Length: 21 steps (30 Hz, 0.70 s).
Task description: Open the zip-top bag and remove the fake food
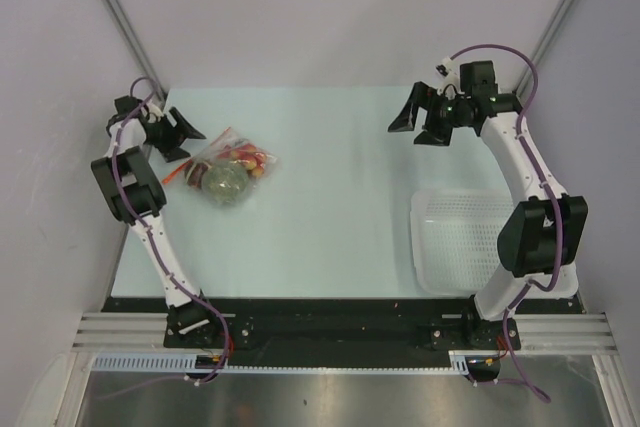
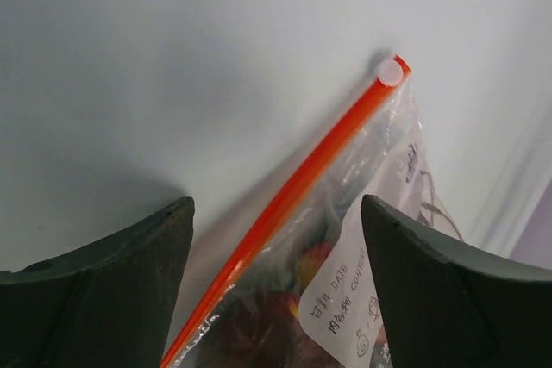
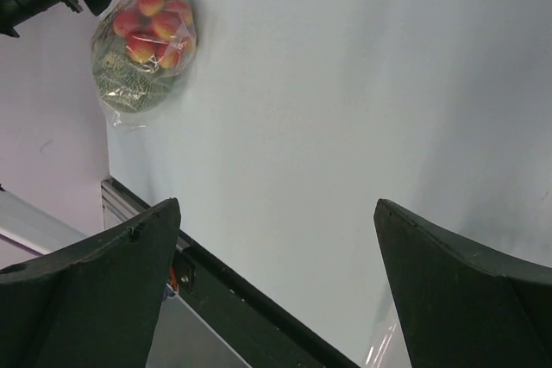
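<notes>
The small clear crinkly zip-top bag [image 1: 228, 169] is seen far left on the pale worktop [image 1: 330, 237]. The left hand [image 1: 178, 137], spread apart, should be closed squarely on its red-orange zip strip [image 2: 302, 187].

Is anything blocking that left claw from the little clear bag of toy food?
Nothing visible does. The open left gripper is right beside the small clear crinkly zip-top bag, whose red-orange zip strip shows between its fingers.

The white-and-black left arm [image 1: 155, 242] bends sharply at its elbow, black jaws spread wide and pointing right. The matching right arm [image 1: 522, 152] reaches farther back, jaws parted, pointing left.
</notes>
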Each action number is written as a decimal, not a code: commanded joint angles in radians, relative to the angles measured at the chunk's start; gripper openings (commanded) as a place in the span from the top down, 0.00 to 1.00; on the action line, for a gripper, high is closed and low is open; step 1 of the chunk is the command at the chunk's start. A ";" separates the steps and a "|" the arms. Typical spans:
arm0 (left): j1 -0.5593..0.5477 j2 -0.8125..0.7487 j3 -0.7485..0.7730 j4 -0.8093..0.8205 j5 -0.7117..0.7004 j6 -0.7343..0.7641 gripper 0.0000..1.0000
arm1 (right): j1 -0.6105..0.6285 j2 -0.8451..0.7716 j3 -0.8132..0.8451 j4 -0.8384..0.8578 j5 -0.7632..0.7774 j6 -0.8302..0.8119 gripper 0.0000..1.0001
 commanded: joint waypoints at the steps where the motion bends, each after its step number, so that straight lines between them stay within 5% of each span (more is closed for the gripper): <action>1: -0.008 -0.023 -0.107 0.024 0.086 0.016 0.20 | 0.025 -0.002 0.045 0.007 -0.033 -0.013 0.00; 7: -0.027 -0.022 -0.163 0.079 0.165 -0.043 0.38 | 0.050 -0.037 0.010 0.008 -0.023 -0.021 0.00; 10: -0.044 -0.020 -0.167 0.099 0.225 -0.075 0.58 | 0.057 -0.044 -0.019 0.031 -0.040 -0.009 0.00; 16: -0.099 -0.098 -0.235 0.182 0.271 -0.099 0.83 | 0.099 -0.032 -0.001 0.031 -0.046 0.000 0.00; 17: -0.108 -0.112 -0.261 0.212 0.278 -0.112 0.95 | 0.111 -0.032 0.005 0.030 -0.048 0.000 0.00; 21: -0.133 -0.172 -0.275 0.236 0.294 -0.147 1.00 | 0.133 -0.028 0.005 0.034 -0.037 0.000 0.00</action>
